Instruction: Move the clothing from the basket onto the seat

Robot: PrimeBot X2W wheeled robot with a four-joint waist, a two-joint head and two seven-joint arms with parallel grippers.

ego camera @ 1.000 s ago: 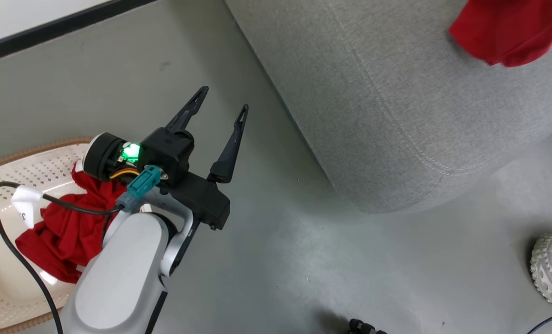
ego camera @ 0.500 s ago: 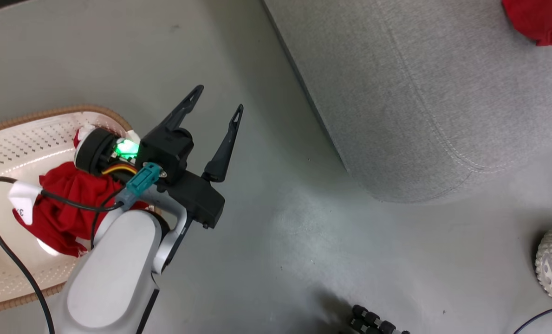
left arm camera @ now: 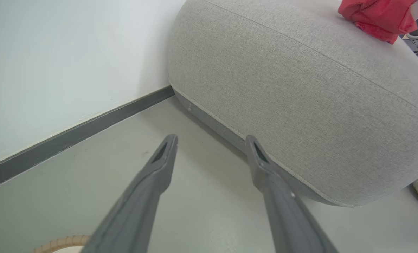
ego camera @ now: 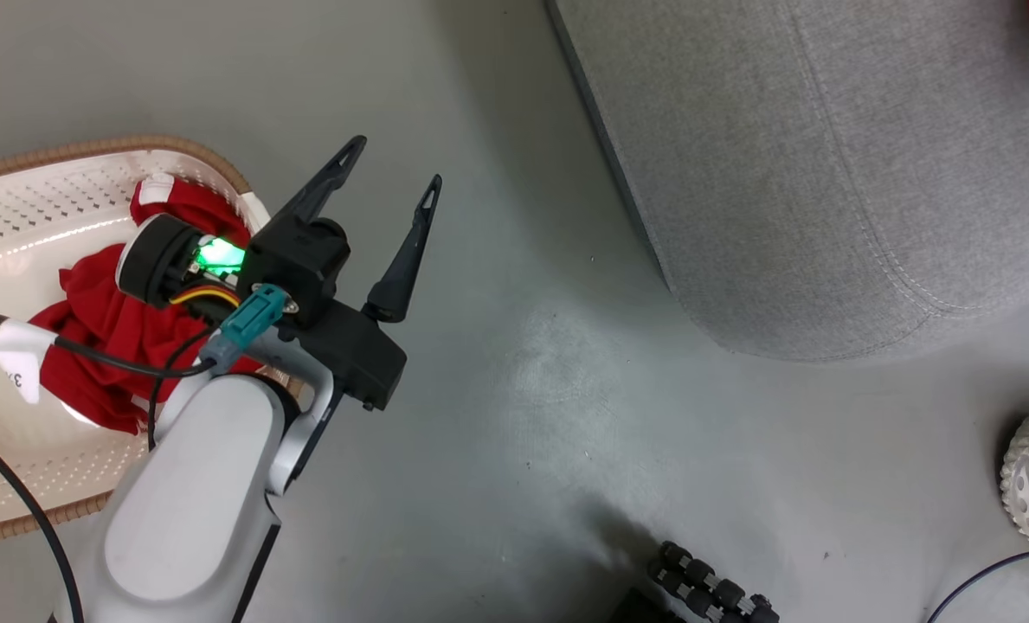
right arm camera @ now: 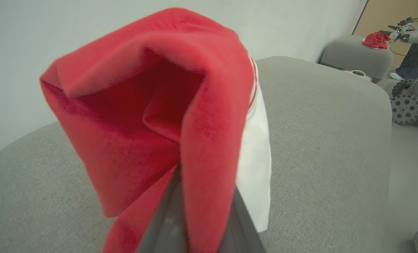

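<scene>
The head camera has swung toward the basket, so the sofa (ego camera: 826,173) slides right in that view; the sofa itself has not moved. The basket (ego camera: 12,199) still holds red clothing (ego camera: 99,346) at its sofa-side end. The left gripper (ego camera: 396,160) stays spread and empty above that end. The right gripper (right arm camera: 201,232) stays clenched on a red garment (right arm camera: 180,105) over the sofa's top. One drop-off is probably imminent, with another fetch to follow.

Basket (ego camera: 38,186): cream plastic, perforated walls, brown woven rim; on the floor to my left.
Red clothes (ego camera: 99,337): crumpled heap inside the basket, white label showing.
Red garment (right arm camera: 152,116): white-striped, bunched, pinched in my right gripper (right arm camera: 186,189) above the sofa.
Sofa (ego camera: 782,173): light grey, coarse weave, stitched seam.
</scene>
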